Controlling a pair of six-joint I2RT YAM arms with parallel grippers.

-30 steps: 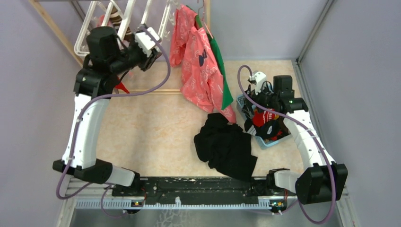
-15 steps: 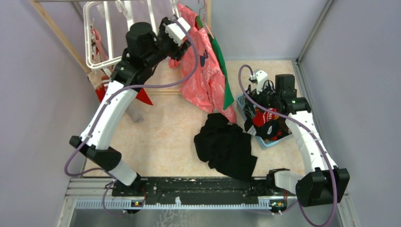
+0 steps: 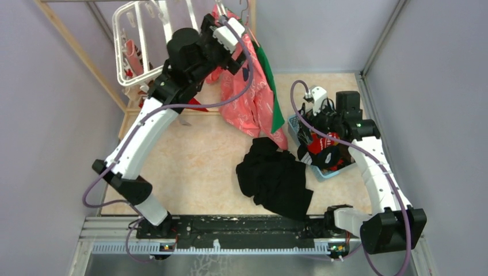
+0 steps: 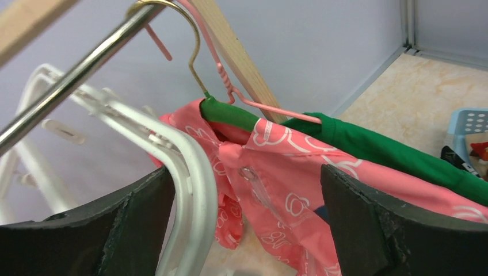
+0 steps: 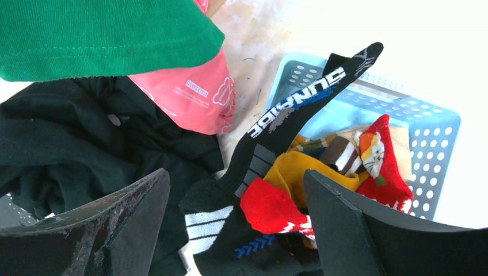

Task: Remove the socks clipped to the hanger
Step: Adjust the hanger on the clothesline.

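Note:
The white hanger (image 3: 133,43) hangs at the back left with a pale pink sock (image 3: 131,56) clipped to it. One of its white bars (image 4: 193,190) runs between the jaws of my left gripper (image 4: 247,230), close against the left finger; the jaws stand wide open and grip nothing. This gripper (image 3: 233,49) is up beside the pink shirt (image 3: 247,86). My right gripper (image 5: 236,230) hovers open over loose socks: a black one (image 5: 288,115), a red one (image 5: 270,207), a mustard one (image 5: 305,172) and a red patterned one (image 5: 382,161), lying in the blue basket (image 5: 426,115).
The pink shirt (image 4: 276,172) and a green garment (image 4: 368,146) hang on wire hangers from a metal rod (image 4: 75,80) beside a wooden post (image 4: 230,52). A black cloth heap (image 3: 276,178) lies mid-floor next to the basket (image 3: 336,169). Walls enclose three sides.
My left arm has swung right from the hanger's right end to the pink shirt, and its jaws have opened wide. The hanger has shifted right. The right arm is still.

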